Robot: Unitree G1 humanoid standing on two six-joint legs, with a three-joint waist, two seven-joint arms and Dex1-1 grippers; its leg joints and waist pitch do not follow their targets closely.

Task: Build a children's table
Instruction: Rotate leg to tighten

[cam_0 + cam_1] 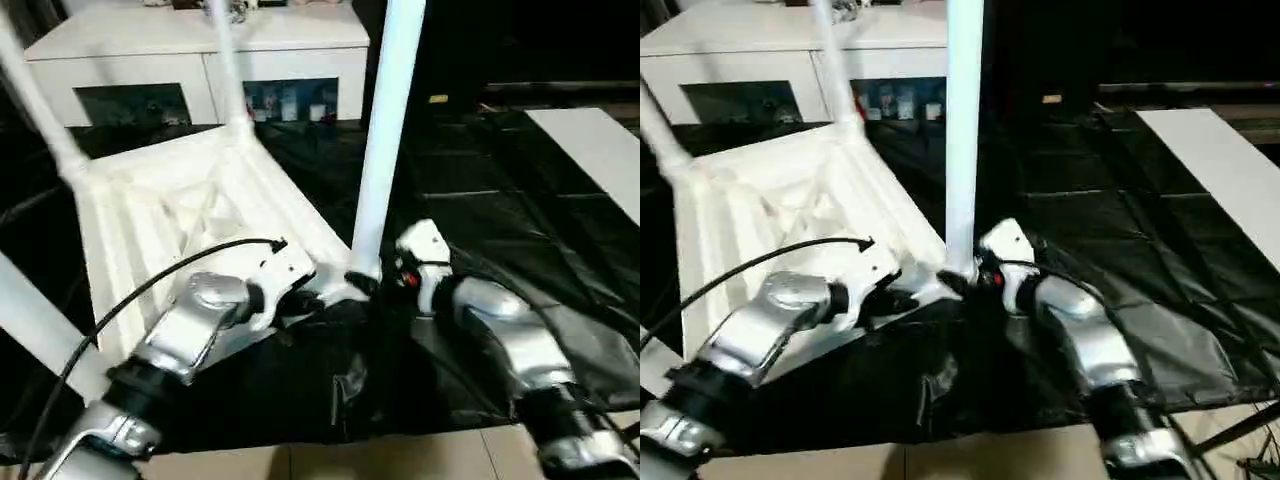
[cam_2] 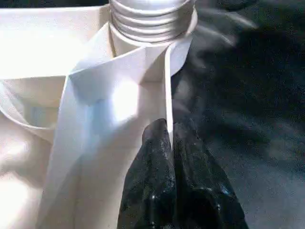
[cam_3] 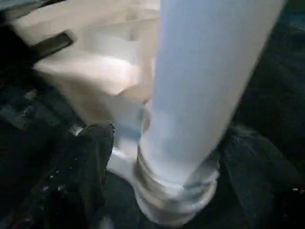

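Tabletop: you have the white tabletop (image 1: 190,215) lying upside down on the black floor sheet (image 1: 480,200), ribbed underside up, one corner pointing toward you.
Near corner: the near leg (image 1: 385,140) stands upright in that corner's socket, its threaded collar seated at the rim, as your left wrist view shows.
Other legs: a far leg (image 1: 228,60) rises at the back corner, another leg (image 1: 35,100) at the left corner, and a fourth leg (image 1: 40,335) crosses the lower left edge.
Left gripper (image 2: 169,143): your fingers are pressed together on the thin side wall of the tabletop, just below the near socket.
Right gripper (image 3: 162,157): your fingers (image 3: 90,157) stand apart on either side of the near leg's base; you cannot tell whether they touch it.
Back edge: the white cabinet (image 1: 200,60) stands close behind the tabletop, leaving little space there.
Right side: you have open black sheet out to a white panel (image 1: 595,150) lying well apart.
Front edge: the sheet ends just before the tiled floor (image 1: 400,455) below your forearms.
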